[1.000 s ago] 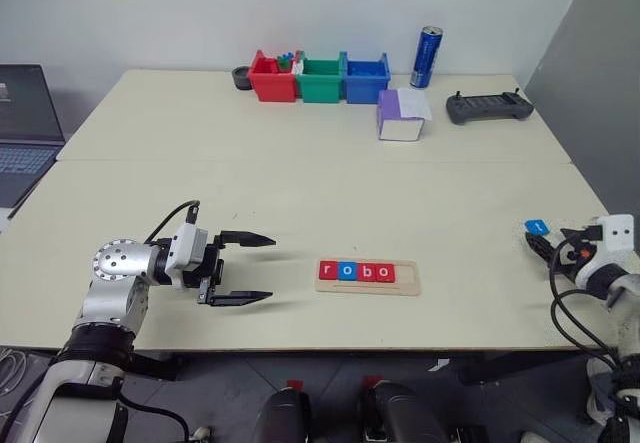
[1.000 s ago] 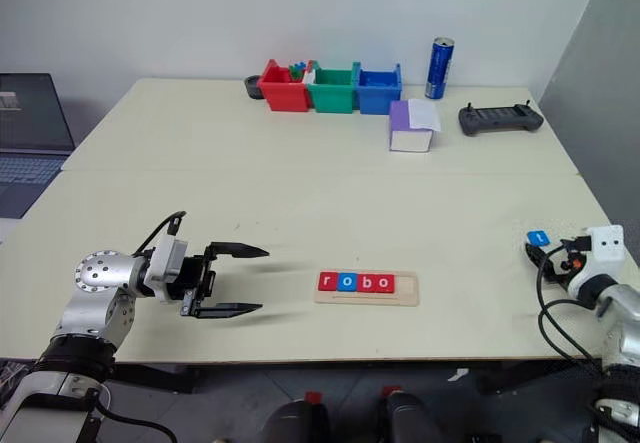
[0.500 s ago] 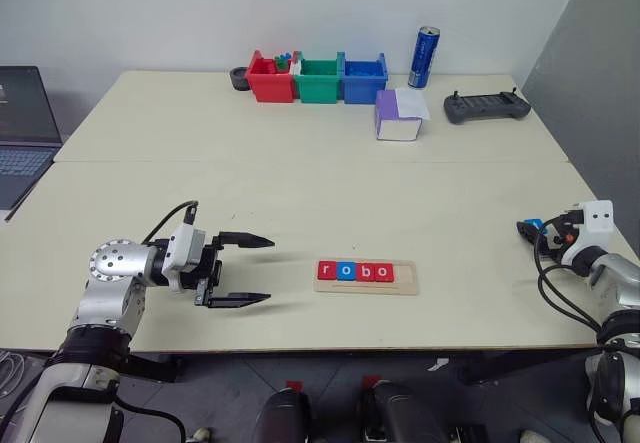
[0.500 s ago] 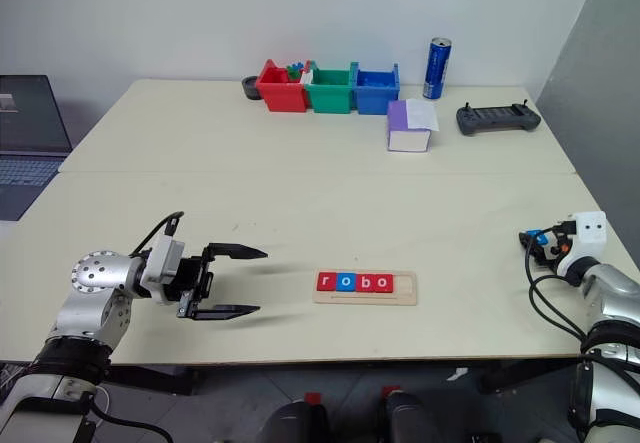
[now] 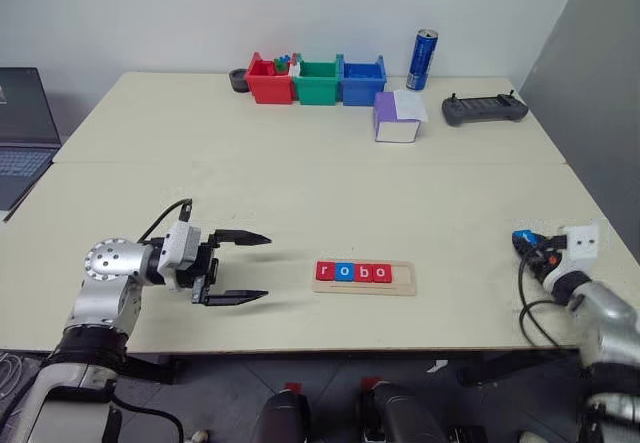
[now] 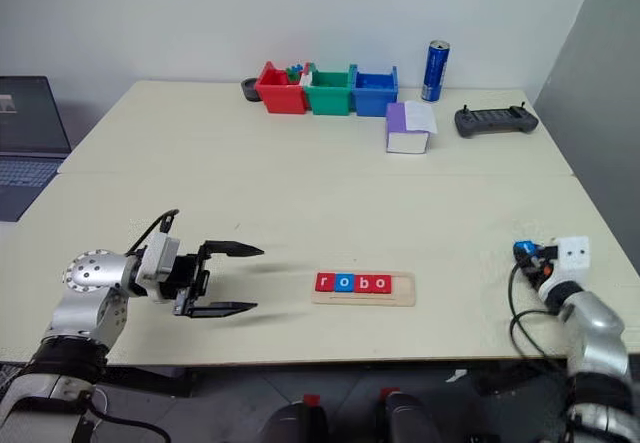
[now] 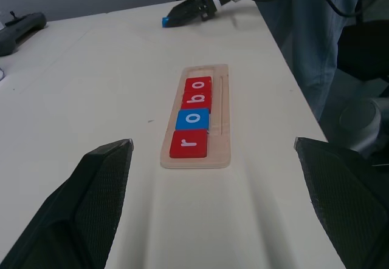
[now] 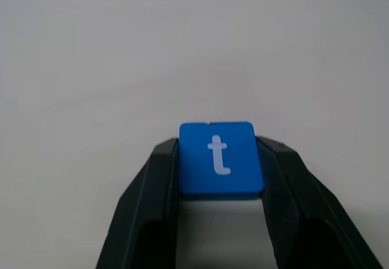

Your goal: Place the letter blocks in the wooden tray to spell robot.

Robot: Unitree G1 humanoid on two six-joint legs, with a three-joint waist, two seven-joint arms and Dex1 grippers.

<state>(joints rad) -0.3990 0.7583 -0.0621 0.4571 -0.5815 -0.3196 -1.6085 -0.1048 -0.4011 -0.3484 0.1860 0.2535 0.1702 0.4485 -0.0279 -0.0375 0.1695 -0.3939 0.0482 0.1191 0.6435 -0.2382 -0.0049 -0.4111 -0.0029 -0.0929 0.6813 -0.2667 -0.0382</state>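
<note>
Right pincer [image 8: 220, 178] pinches the blue t block [image 8: 220, 158] flat between both fingers, letter up, above the tabletop [image 5: 330, 183] near its right edge. Left pincer [image 5: 243, 266] is spread wide, holding nothing, pointing at the wooden tray [image 5: 365, 277] just past its tips. Tray holds r, o, b, o blocks [image 7: 192, 118] in a row; the slot at the end toward the right pincer is free. Far beyond: red, green, blue bins [image 5: 317, 79], a can [image 5: 424, 59], a controller [image 5: 484, 109].
</note>
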